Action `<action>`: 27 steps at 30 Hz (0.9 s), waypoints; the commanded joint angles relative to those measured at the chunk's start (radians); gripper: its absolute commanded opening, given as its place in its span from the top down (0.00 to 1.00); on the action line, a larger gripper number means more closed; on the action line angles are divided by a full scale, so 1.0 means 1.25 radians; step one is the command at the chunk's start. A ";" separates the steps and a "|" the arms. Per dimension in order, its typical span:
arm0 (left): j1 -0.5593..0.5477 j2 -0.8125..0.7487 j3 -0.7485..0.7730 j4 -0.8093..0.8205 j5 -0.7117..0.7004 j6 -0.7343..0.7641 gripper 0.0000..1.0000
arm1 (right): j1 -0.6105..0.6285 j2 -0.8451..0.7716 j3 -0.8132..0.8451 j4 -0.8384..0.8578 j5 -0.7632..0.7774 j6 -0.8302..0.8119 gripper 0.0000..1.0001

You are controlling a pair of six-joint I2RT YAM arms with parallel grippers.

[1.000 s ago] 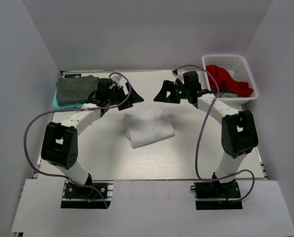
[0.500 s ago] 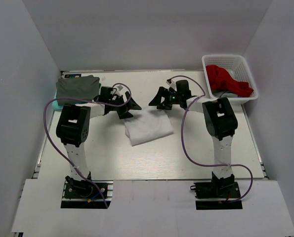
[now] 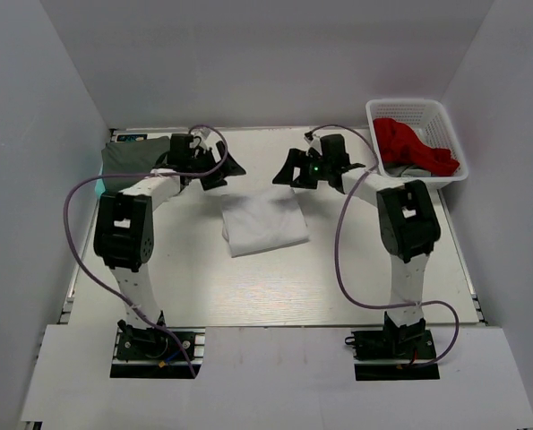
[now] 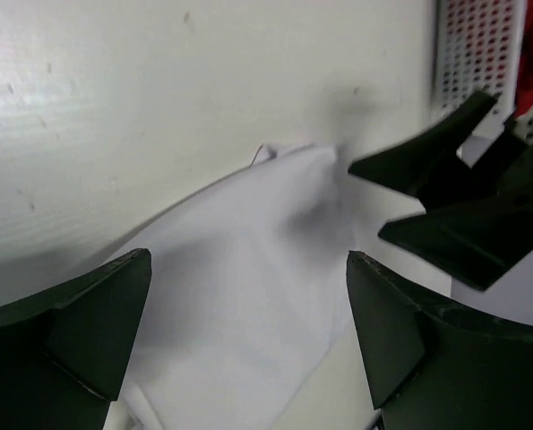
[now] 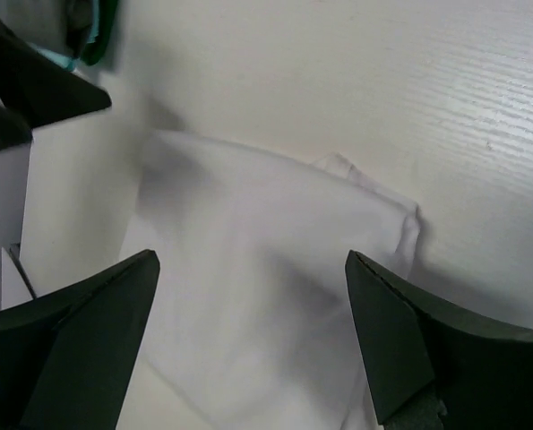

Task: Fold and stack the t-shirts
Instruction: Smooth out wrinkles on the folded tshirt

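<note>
white t-shirt point(image 3: 264, 221): folded into a rough rectangle, a little skewed, lying flat on the counter point(image 3: 275, 287) at the centre of the top view; neither claw touches it.
stack: the dark grey t-shirt point(image 3: 136, 154) lies folded at the upper left of the top view, on top of the teal t-shirt point(image 3: 100, 184), of which only a thin edge shows at the left.
left claw point(image 3: 217, 168): released, jaws spread wide with nothing between them; it hangs above the counter just past the white shirt's upper left corner, between the shirt and the stack.
right claw point(image 3: 293, 170): also released and empty, jaws wide, hanging just past the shirt's upper right corner and facing the left claw.
basket point(image 3: 445, 115): at the upper right of the top view, holding a red cloth point(image 3: 409, 143); well apart from both claws.
how it will handle: the shirt looks light, soft and limp. lifted, it would probably sag and the layers could slide open; it is not fragile and not slippery.
where to take hold: likely at the two corners of the upper edge, one claw each, pinching through all the layers so the fold travels as one bundle.
what to mind: a pinch that catches only the top layer would probably unfold the shirt, and uneven lifting could skew it before it reaches the stack.
</note>
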 commanded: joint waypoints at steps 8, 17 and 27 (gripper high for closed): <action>-0.059 -0.244 -0.165 0.091 0.012 -0.044 0.00 | 0.072 -0.271 -0.237 0.088 -0.066 0.002 0.10; -0.130 -0.293 -0.485 0.129 -0.014 -0.090 0.00 | 0.083 -0.205 -0.405 0.200 -0.088 0.087 0.10; -0.135 -0.383 -0.397 -0.074 -0.135 -0.022 0.00 | 0.081 -0.293 -0.407 0.101 -0.017 0.006 0.10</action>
